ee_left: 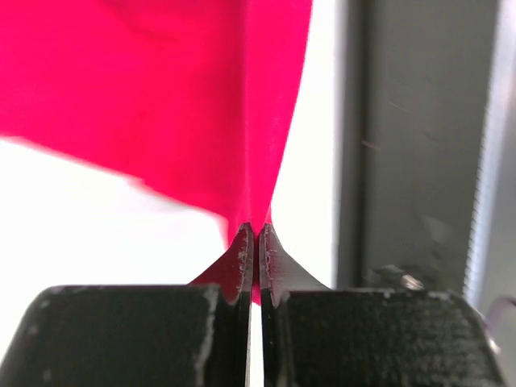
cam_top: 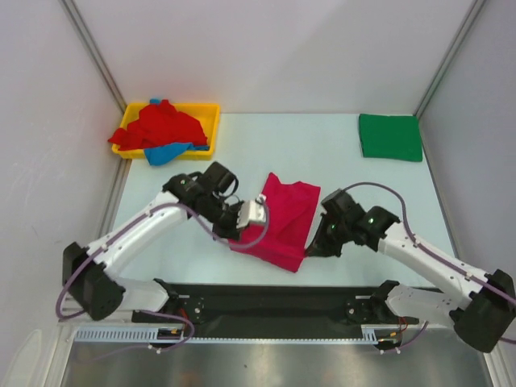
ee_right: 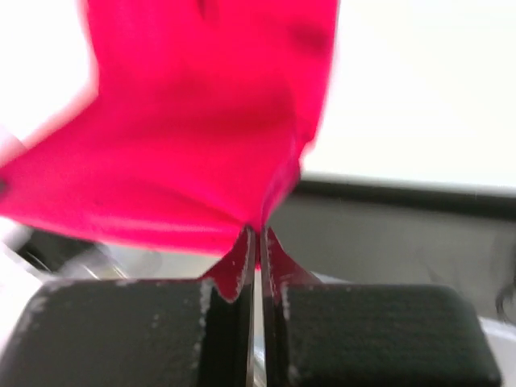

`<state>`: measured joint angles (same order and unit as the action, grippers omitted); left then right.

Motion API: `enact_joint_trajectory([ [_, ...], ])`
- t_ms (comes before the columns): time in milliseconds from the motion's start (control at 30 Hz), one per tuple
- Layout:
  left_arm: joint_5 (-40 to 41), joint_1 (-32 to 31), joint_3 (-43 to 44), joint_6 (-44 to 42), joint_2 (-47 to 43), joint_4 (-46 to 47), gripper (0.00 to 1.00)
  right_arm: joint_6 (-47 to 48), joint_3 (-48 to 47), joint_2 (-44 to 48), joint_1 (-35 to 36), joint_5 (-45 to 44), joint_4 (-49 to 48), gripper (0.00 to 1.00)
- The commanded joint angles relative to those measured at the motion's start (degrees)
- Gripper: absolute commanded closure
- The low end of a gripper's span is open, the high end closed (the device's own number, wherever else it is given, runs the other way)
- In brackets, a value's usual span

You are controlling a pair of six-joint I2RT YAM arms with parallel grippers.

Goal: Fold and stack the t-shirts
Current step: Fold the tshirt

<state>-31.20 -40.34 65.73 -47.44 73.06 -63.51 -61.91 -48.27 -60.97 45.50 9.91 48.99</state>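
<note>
A magenta-pink t-shirt [cam_top: 282, 218] lies partly folded at the table's near middle. My left gripper [cam_top: 239, 235] is shut on its near left corner; the left wrist view shows the cloth [ee_left: 185, 105] pinched between the fingertips [ee_left: 243, 246]. My right gripper [cam_top: 310, 247] is shut on its near right corner; the right wrist view shows the cloth [ee_right: 193, 137] hanging from the closed tips [ee_right: 246, 250]. A folded green t-shirt [cam_top: 390, 137] lies at the far right. A red t-shirt [cam_top: 161, 127] and a blue one [cam_top: 165, 152] are heaped in the yellow tray [cam_top: 211, 121].
The yellow tray stands at the far left corner, by the left wall. A black base strip [cam_top: 274, 302] runs along the near edge between the arm mounts. Grey walls enclose the table on three sides.
</note>
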Motion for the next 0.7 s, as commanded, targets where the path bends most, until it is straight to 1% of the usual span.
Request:
enact_joint_trajectory([
  [0,-0.88,6.66,8.24,0.24,7.96,4.16,1.0,9.25,-2.0,-3.62,-11.02,5.37,-1.78,1.0],
  [33,-0.44,8.59,9.31,1.37,9.63,5.66,1.0,10.13,-2.26,-5.02,-14.61,6.6,-4.67,1.0],
  [67,0.78,9.13,11.93,1.99,13.39,8.46,1.0,12.06,-2.79,-8.43,-15.95,8.79,-7.31,1.0],
  [100,1.49,9.4,13.35,2.26,15.08,9.62,1.0,12.95,-3.14,-10.12,-17.44,9.68,-7.33,1.0],
  [167,2.37,9.49,16.43,2.88,18.68,11.64,1.0,14.79,-4.28,-13.81,-22.62,12.93,-10.57,1.0],
  [200,2.98,9.66,19.66,3.14,21.83,13.65,1.0,16.19,-4.9,-16.78,-24.21,13.55,-12.06,1.0],
  [267,3.69,9.75,23.28,5.16,25.63,15.07,1.0,17.52,-6.74,-19.53,-28.24,14.08,-12.95,1.0],
  [300,3.95,9.84,26.95,5.69,29.3,15.69,1.0,18.92,-9.1,-21.89,-29.23,13.65,-12.87,1.0],
  [400,5.45,10.01,31.98,8.15,33.28,17.62,1.0,20.77,-13.32,-24.71,-32.39,12.68,-12.43,1.0],
  [533,5.36,10.1,33.67,8.68,36.71,20.7,1.0,22.09,-15.09,-29.71,-34.33,13.73,-13.48,1.0],
  [667,7.64,10.19,35.16,7.98,39.53,21.67,1.0,22.97,-17.03,-33.59,-35.82,13.47,-15.15,1.0],
])
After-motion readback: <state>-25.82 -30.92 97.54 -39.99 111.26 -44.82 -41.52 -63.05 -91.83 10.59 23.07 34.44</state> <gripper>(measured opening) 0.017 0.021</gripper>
